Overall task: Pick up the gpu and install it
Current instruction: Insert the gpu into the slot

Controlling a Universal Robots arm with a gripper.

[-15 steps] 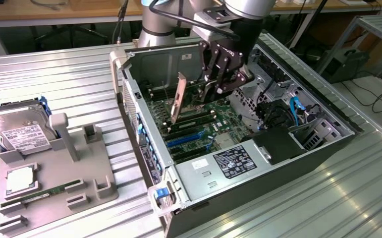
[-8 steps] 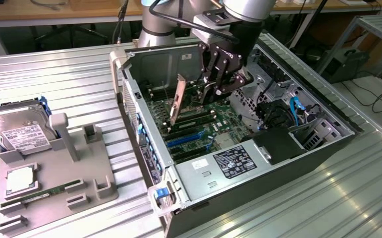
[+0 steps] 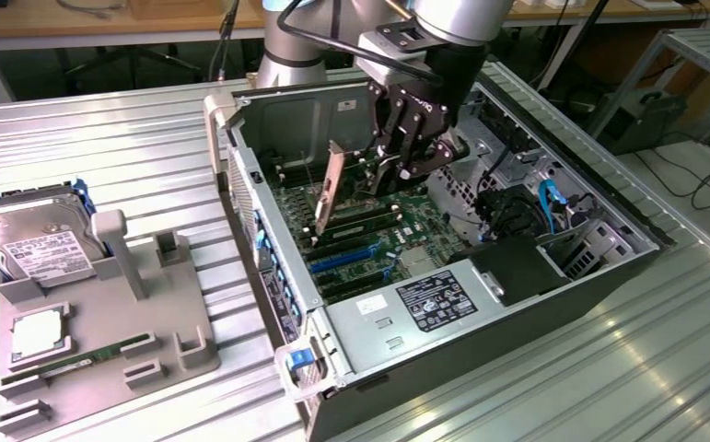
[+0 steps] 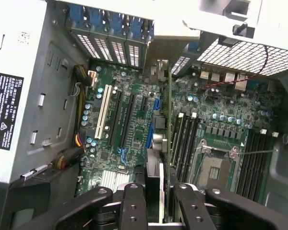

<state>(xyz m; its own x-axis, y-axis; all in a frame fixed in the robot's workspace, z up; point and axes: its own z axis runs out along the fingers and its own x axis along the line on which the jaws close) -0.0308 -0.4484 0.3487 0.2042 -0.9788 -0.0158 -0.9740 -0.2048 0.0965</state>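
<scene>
The gpu (image 3: 326, 195), judged light, stiff and fragile, is pinched edge-on along its upper edge by the end effector (image 3: 394, 173) above the motherboard (image 3: 386, 230).

Robotics lab: ribbed metal bench (image 3: 145, 138), open PC case (image 3: 600, 267), cabling

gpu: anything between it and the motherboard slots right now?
Nothing visible. The pincer holds the gpu edge-on inside the open PC case, above the motherboard. The blue slot beneath it looks bare.
</scene>
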